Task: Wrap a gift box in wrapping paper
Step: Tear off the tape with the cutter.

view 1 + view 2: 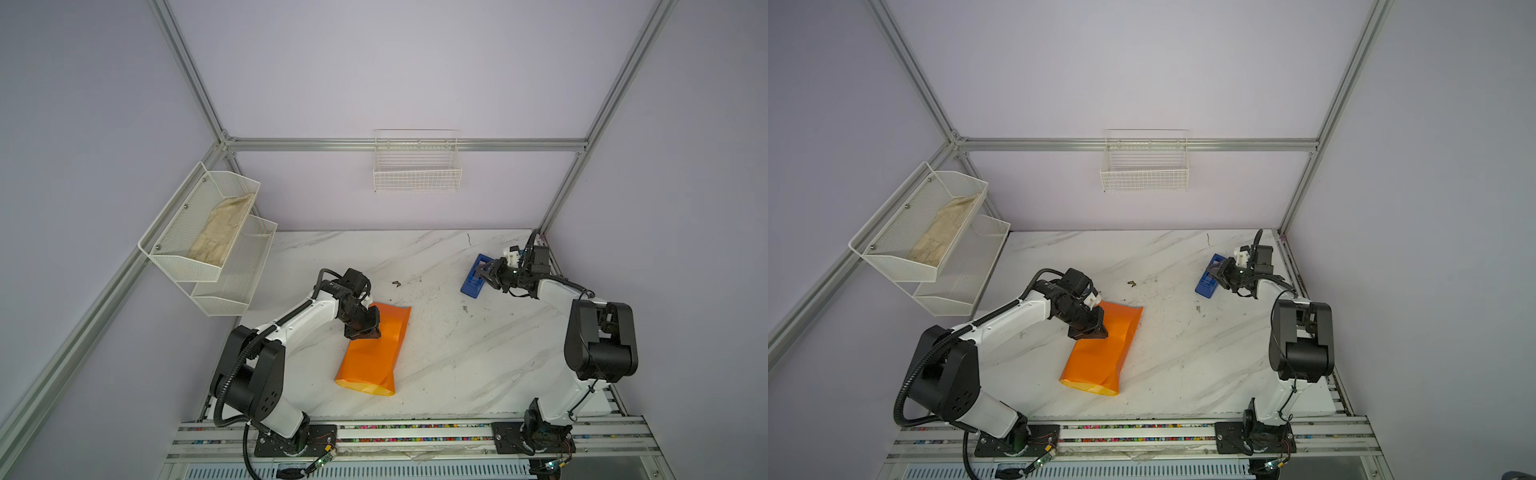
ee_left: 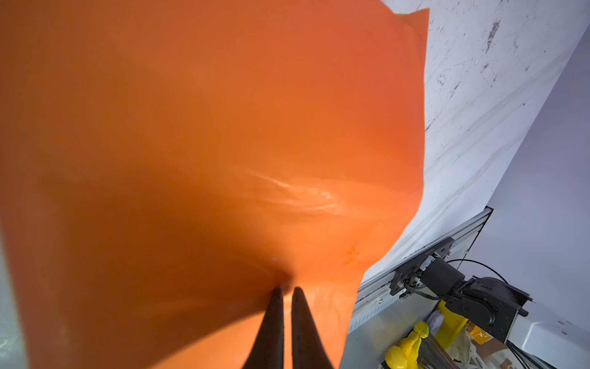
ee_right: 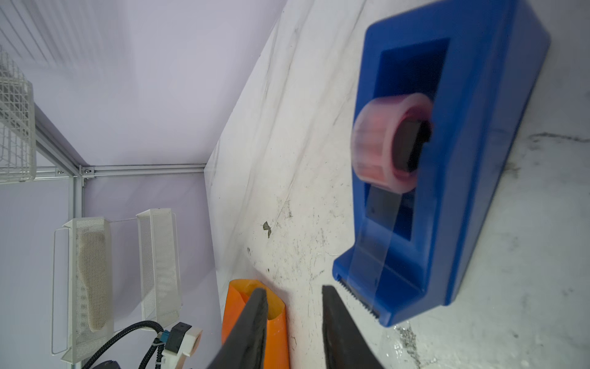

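Marble table [image 1: 449,365] takes up the lower middle of both top views, scuffed and a bit grubby. On the left wall there's a white mesh rack [image 1: 183,257] with a beige cloth [image 1: 220,230] lying in its upper bin.

The paper [image 1: 374,353] sits on the table left of centre, folded over into a flattish sleeve. It's glossy orange outside, with yellower showing at its open near end.

The blue dispenser [image 1: 473,276] is over on the far right of the table, well apart from the paper.

The left gripper [image 2: 285,289] is down on the far part of the paper. Its jaws are pretty much closed, and the sheet puckers right at the tips, so it looks pinched.

The right gripper [image 3: 293,287] is just beside the dispenser's cutter end, jaws apart with nothing between them.

The pinkish roll [image 3: 386,140] is in the dispenser, with a clear strip running down to the cutter.
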